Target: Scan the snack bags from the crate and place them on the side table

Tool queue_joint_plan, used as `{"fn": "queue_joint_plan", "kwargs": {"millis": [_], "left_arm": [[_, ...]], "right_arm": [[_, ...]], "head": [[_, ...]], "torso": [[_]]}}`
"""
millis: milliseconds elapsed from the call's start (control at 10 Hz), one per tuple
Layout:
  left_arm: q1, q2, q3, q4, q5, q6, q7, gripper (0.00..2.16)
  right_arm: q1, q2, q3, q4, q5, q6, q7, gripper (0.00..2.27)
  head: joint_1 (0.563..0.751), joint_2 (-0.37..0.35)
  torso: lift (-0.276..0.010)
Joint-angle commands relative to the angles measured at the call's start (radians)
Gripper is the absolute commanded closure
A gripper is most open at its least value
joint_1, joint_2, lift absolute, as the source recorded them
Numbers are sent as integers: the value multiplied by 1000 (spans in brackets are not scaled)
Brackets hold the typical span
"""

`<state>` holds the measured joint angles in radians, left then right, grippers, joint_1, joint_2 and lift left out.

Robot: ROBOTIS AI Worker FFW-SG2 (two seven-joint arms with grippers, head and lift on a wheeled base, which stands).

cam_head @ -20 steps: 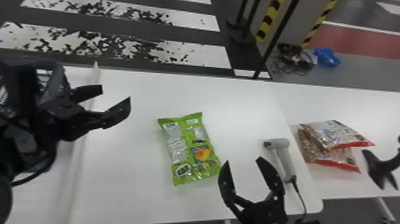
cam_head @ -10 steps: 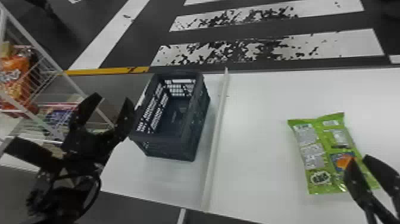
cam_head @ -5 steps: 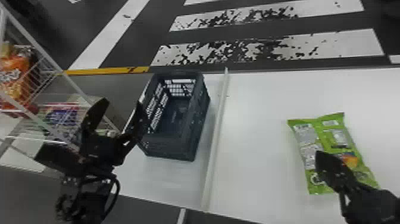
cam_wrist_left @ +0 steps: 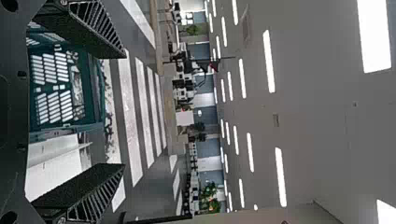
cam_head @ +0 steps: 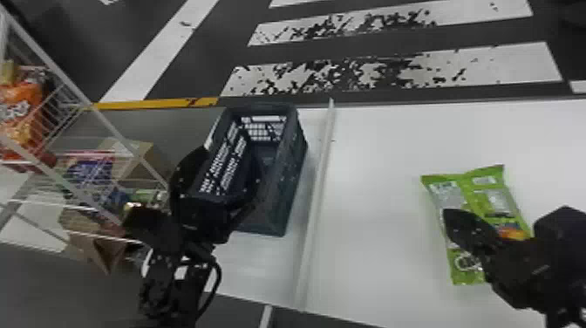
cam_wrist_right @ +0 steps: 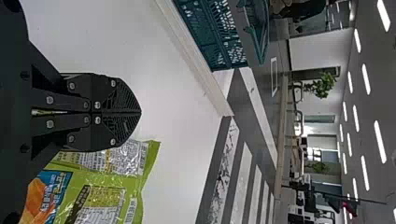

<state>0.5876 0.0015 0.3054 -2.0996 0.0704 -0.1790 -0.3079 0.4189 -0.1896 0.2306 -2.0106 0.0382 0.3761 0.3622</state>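
Observation:
In the head view my left gripper is over the near left part of the dark crate. My right gripper is above the green snack bag, covering part of it. The left wrist view has my left gripper open, with the crate beyond its parted fingers. Both fingers of my right gripper are pressed together with nothing between them in the right wrist view, and the green bag lies on the table beside them.
A raised white strip crosses the white table between crate and green bag. At the left stands a white wire rack holding an orange bag and other packages.
The head view has swung left, bringing in crate and rack. My left gripper has moved right to the crate; my right gripper has shut and moved left over the green bag.

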Motion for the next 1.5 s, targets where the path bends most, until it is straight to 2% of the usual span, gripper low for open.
{"fn": "queue_joint_plan", "kwargs": {"millis": [0, 300, 700, 1000, 1400], "left_arm": [[0, -4, -29, 4, -14, 3, 1, 39], [0, -4, -43, 16, -18, 16, -5, 43], [20, -4, -28, 23, -8, 13, -13, 63], [15, -4, -22, 44, -3, 10, -14, 63], [0, -4, -22, 62, -1, 13, -14, 66]], "right_arm": [[-51, -1, 38, -3, 17, 87, 12, 2243], [-170, 1, 91, 81, 65, 169, 32, 2246], [-353, 7, 144, 328, 97, 182, 38, 2243], [-385, 7, 133, 392, 112, 157, 38, 2243], [-384, -28, 99, 391, 115, 126, 70, 2243]], "head": [[695, 342], [695, 340], [695, 326], [695, 316], [695, 284]], "torso": [[-94], [-94], [-94], [-94], [-94]]}}
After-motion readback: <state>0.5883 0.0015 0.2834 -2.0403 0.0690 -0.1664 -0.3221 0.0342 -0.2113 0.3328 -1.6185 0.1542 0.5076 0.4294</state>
